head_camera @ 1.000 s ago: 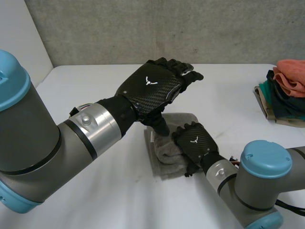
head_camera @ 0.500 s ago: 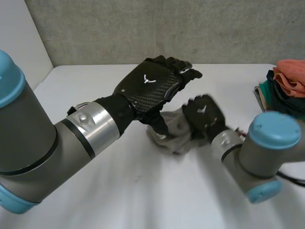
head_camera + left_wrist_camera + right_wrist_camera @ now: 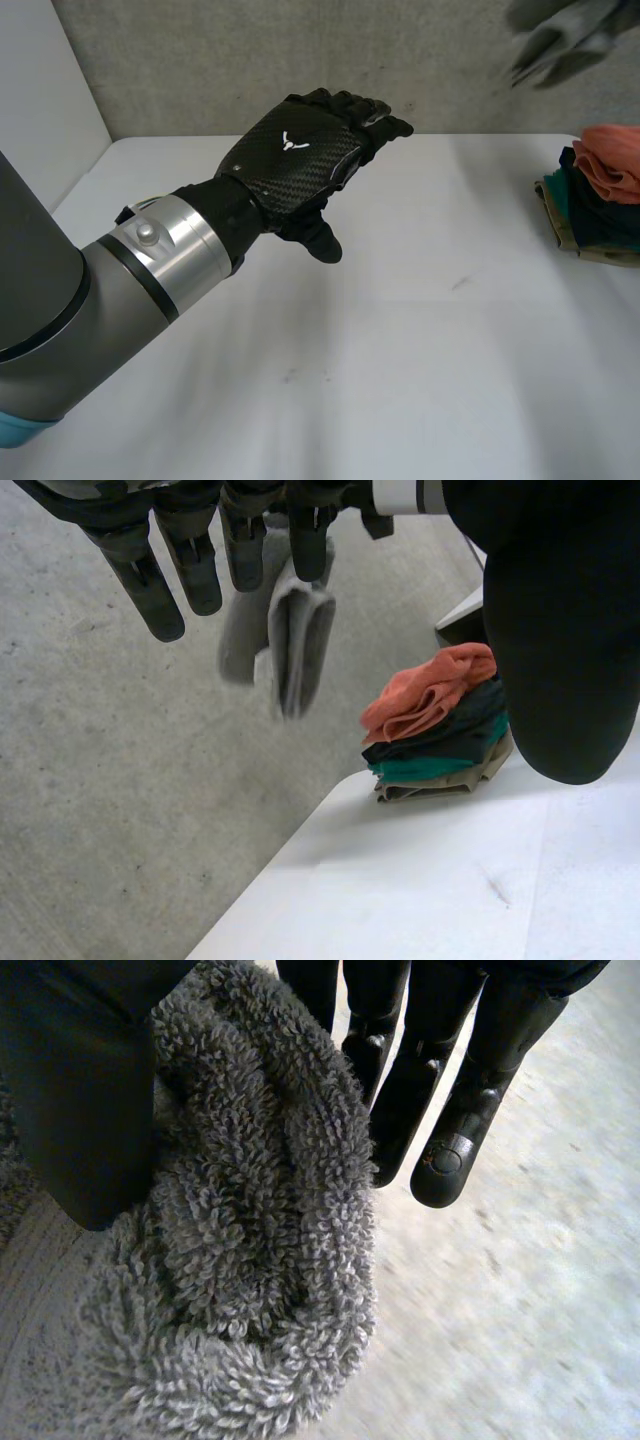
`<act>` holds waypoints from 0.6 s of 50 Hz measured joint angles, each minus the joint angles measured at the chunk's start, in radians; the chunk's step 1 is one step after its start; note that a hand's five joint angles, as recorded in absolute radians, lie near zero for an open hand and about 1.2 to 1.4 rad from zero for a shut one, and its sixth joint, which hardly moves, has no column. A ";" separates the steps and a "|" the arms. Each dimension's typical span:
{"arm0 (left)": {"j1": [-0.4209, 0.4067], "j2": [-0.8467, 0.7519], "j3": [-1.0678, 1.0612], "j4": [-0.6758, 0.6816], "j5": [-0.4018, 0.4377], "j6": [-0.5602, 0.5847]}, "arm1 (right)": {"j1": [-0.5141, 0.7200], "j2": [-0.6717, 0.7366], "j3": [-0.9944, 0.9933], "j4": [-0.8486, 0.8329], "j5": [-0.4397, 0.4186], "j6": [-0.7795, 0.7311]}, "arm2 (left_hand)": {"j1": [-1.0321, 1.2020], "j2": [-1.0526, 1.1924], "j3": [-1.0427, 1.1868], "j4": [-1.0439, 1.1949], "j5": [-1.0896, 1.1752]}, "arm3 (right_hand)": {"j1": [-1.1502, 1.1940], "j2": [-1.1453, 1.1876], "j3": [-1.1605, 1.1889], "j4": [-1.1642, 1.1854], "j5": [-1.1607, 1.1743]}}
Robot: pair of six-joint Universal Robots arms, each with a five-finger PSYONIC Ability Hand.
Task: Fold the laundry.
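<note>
Surface: white matte surface (image 3: pixel 420 340) with a few faint dark marks; it carries the pile of clothes (image 3: pixel 600 195) at one edge, near a far corner
Pile of clothes: folded pieces stacked flat, an orange one crumpled on top, then dark, green and tan layers under it
Room: a rough grey concrete wall (image 3: pixel 250 60) rises just behind the pile and runs along the surface's far edge; a plain white side wall (image 3: pixel 40 110) meets it at the end well apart from the pile
Towel: grey terry towel (image 3: pixel 250 1260), bunched and doubled on itself, off the surface, up in the air higher than the pile and in front of the concrete wall; blurred in the head view
Right robot hand: the right robot hand (image 3: pixel 80 1090) grips the towel, thumb pressed into one side of the bunch, fingers along the other, high above the pile
Left robot hand: the left robot hand (image 3: pixel 295 160) has straight fingers held side by side, thumb spread away, nothing in it; it hovers over the surface well apart from the pile, fingertips toward the concrete wall
Left arm: grey left arm (image 3: pixel 90 300) with a silver wrist ring, reaching in from the side away from the pile
</note>
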 measured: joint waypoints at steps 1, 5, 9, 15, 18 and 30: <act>0.000 0.000 0.000 0.000 0.000 0.000 | -0.020 0.006 -0.013 -0.001 -0.003 0.015 | 0.000 0.000 0.000 0.000 0.000 | 0.000 0.001 0.000 0.000 0.000; 0.001 0.001 -0.001 0.004 0.001 -0.001 | -0.105 0.048 -0.051 -0.006 -0.014 0.088 | 0.000 0.000 0.000 0.000 0.000 | 0.000 0.006 0.000 0.000 0.000; 0.000 0.000 -0.002 0.010 0.001 -0.001 | -0.165 0.106 -0.037 -0.023 -0.036 0.131 | 0.000 0.000 0.000 0.000 0.000 | 0.000 0.006 0.000 0.000 0.000; -0.002 -0.005 -0.011 0.016 0.001 -0.002 | -0.233 0.197 0.109 -0.116 -0.113 0.103 | 0.000 0.000 0.000 0.000 0.000 | 0.000 0.006 0.000 0.000 0.000; -0.003 -0.007 -0.016 0.020 0.001 -0.002 | -0.277 0.232 0.213 -0.178 -0.162 0.058 | 0.000 0.000 0.000 0.000 0.000 | 0.000 0.006 0.000 0.000 0.000; -0.007 -0.010 -0.026 0.034 -0.001 -0.001 | -0.380 0.209 0.421 -0.230 -0.244 -0.027 | 0.000 0.000 0.000 0.000 0.000 | 0.000 0.008 0.013 0.000 0.000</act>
